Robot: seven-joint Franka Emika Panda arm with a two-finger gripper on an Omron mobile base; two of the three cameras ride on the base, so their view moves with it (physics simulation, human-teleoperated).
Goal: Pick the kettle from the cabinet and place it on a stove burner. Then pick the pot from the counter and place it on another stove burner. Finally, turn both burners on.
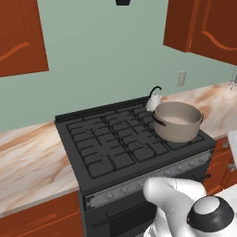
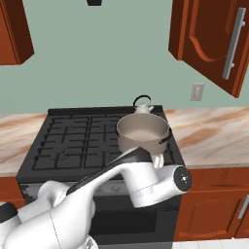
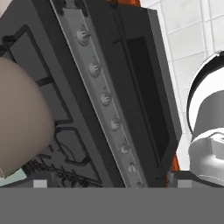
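Left base view: the arm (image 1: 185,203) rises at 5 o'clock, nearest the camera, in front of the range (image 1: 134,139). The pot (image 1: 178,121) stands on the front right burner (image 1: 185,139), at 3 o'clock from the range's centre. The kettle (image 1: 154,99) stands on the rear right burner, just behind the pot at its 11 o'clock, touching or nearly so. The knobs (image 1: 152,178) run along the front panel. The tabletop (image 1: 28,157) flanks the range at 9 o'clock and at 3 o'clock. Wall cabinets hang at 10 and 2 o'clock.

Right base view: the arm (image 2: 97,194) crosses the foreground from 7 o'clock, its wrist (image 2: 155,182) in front of the range's front edge, just below the pot (image 2: 142,132). The kettle (image 2: 143,106) shows behind the pot at 12 o'clock. The cabinet (image 2: 209,39), with its bar handle (image 2: 234,44), hangs at 2 o'clock, its door ajar. An outlet (image 2: 197,91) sits on the wall beneath it.

Hand view: the end effector (image 3: 111,183) has its finger tips (image 3: 40,183) at the bottom edge, set wide apart, holding nothing. The pot's wall (image 3: 19,118) fills 9 o'clock. The knob row (image 3: 105,98) runs diagonally through the centre, with the oven door (image 3: 148,96) beside it.
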